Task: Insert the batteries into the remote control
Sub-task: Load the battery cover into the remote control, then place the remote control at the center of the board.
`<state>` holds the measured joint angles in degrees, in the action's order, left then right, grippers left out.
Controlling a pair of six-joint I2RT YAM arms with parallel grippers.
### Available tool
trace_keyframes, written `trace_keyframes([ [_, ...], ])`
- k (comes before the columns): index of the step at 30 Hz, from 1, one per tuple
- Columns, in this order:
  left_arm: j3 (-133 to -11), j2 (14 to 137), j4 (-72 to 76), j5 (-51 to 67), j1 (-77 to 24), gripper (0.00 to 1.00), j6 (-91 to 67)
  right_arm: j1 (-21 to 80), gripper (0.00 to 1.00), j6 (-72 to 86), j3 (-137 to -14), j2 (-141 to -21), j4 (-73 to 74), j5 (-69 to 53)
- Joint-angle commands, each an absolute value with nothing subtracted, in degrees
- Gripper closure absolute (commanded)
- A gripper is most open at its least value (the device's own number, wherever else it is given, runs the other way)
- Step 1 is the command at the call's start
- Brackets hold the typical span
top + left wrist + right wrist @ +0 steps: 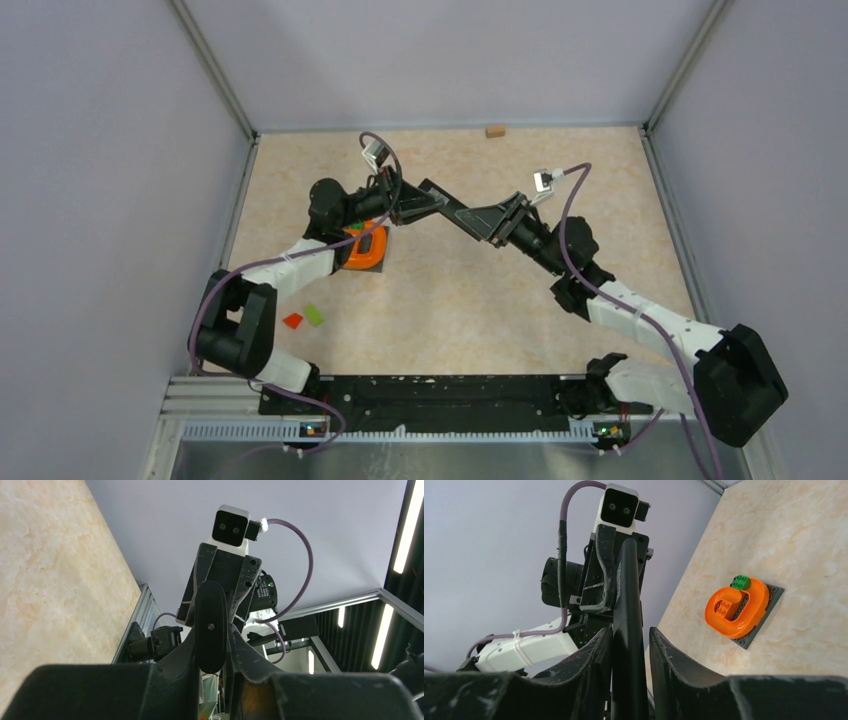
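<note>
Left pincer [212,653] and right pincer [629,642] each clamp an end of the remote [458,210] between them.

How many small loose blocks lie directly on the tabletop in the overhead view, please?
3. A red block and a green block lie side by side near the left arm; a tan block sits at the far edge. Others may be hidden beneath the arms.

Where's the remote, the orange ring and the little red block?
remote [458,211], top view, its middle.
orange ring [729,630], right wrist view, its lower curve.
red block [293,321], top view, its centre.
</note>
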<state>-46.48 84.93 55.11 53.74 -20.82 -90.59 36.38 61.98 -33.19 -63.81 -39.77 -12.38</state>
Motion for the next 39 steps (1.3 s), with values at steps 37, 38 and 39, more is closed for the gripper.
trace_keyframes([
  [37, -52.0, 83.1, 60.6, 69.5, -21.9, 0.56, -82.3, 33.2, 1.0, 33.0, -52.7, -63.7, -4.9, -40.3],
  [38, -51.9, 82.8, 59.7, 68.7, -21.8, 0.42, -81.7, 33.2, 1.0, 32.9, -52.9, -63.5, -4.1, -38.5],
  [39, -52.0, 82.4, 56.6, 68.0, -21.8, 0.29, -79.4, 33.2, 1.0, 32.6, -53.2, -63.3, -3.0, -36.3],
])
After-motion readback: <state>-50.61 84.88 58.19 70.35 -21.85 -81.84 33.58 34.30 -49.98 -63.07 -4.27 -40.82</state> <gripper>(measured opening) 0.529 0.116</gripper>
